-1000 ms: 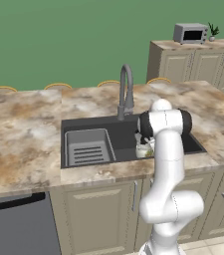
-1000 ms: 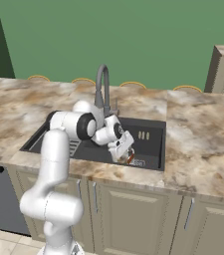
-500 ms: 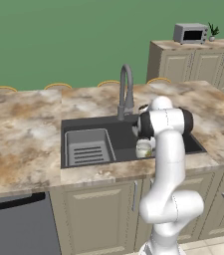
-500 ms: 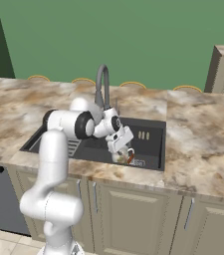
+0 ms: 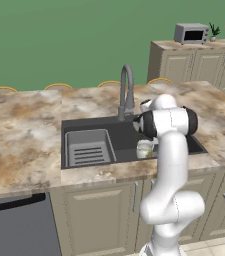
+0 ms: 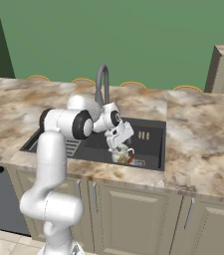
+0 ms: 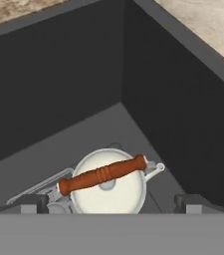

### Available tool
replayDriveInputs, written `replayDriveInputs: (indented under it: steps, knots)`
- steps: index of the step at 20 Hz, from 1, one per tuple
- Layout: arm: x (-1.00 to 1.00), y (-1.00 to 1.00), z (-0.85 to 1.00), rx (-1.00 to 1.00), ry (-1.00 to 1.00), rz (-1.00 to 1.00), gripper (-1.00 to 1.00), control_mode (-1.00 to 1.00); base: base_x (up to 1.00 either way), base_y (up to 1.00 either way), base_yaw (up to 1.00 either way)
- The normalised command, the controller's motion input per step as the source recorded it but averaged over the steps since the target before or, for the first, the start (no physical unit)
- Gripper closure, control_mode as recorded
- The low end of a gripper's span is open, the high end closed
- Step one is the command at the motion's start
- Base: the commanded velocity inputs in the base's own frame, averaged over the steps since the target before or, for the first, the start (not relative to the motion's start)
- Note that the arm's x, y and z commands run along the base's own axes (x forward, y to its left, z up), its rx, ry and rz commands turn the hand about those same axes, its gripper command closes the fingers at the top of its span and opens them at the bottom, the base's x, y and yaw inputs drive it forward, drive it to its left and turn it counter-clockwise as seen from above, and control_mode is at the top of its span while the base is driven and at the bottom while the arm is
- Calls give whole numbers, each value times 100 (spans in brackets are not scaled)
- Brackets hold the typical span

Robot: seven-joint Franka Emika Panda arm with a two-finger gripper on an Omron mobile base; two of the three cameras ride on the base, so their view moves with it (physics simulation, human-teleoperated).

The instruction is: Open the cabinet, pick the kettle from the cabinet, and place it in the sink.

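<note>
Kettle (image 7: 108, 191) sitting upright on the sink (image 7: 73, 99) floor near a corner, wooden bar across the lid, spout toward the side wall. Gripper (image 7: 108, 203) just above it, fingers (image 7: 28, 203) spread wide either side, gripping nothing. Tap (image 5: 126, 90) behind the basin, ribbed tray (image 5: 88, 146) well left of the kettle

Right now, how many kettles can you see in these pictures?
1. The squat round cream-white kettle with a reddish-brown wooden handle bar stands on the floor of the dark grey rectangular sink, near a corner, just under the open hand. Closed cupboards could hide others.
</note>
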Motion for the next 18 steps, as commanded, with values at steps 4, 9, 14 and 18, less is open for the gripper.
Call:
replayDriveInputs:
  steps: [4,9,14,18]
  knots:
    - [-30,0,18,0,-10,7,-100,-100,0,0,0]
    - [-29,-3,30,0,-5,16,-100,-100,0,0,0]
    - [-29,0,33,0,-2,25,-100,-100,0,0,0]
    - [-29,-1,38,-2,0,33,-100,-100,0,0,0]
